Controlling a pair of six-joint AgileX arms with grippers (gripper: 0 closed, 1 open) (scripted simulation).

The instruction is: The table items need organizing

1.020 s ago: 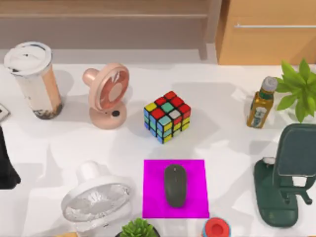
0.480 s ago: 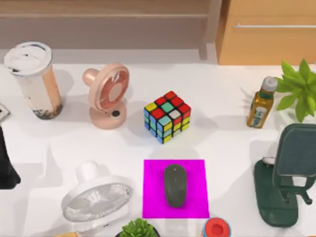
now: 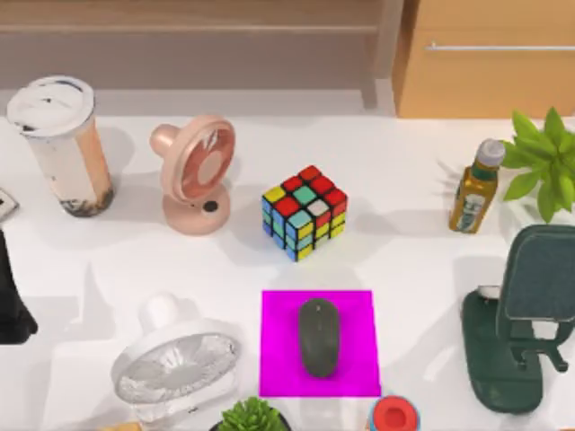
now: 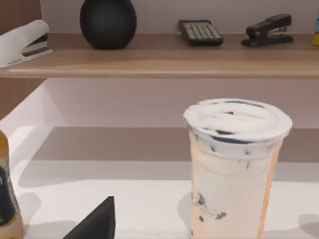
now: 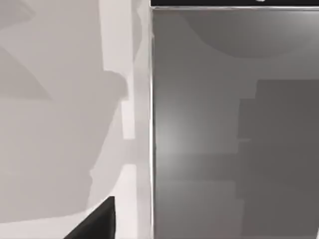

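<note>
Resting lengthwise on the small magenta square mat (image 3: 320,343) near the front middle of the large glossy white tabletop (image 3: 404,260), the oval dark grey computer mouse (image 3: 319,337) lies well apart from both arms. The tall clear cup with a white lid and brownish drink (image 3: 61,145) stands upright at the far left of the table, and the left wrist view also shows it (image 4: 234,169) in front of a wooden shelf (image 4: 159,59) carrying a black round speaker (image 4: 108,22), a calculator (image 4: 200,32) and a black stapler (image 4: 266,29). A silver-edged corner of what seems to be the smartphone (image 3: 4,205) peeks in at the left edge, just in front of the cup. Part of the left arm (image 3: 13,301), a dark shape, sits at the left edge below that; how far its gripper is open, and whether it has hold of anything, I cannot tell. The same goes for the right gripper.

Behind the mat sits the multicoloured puzzle cube (image 3: 305,213), with the pink desk fan (image 3: 194,173) to its left and the white desk fan (image 3: 176,364) near the front left. On the right stand a yellow-labelled bottle (image 3: 473,187), a green leafy plant (image 3: 544,162) and a dark green phone stand (image 3: 521,319).
</note>
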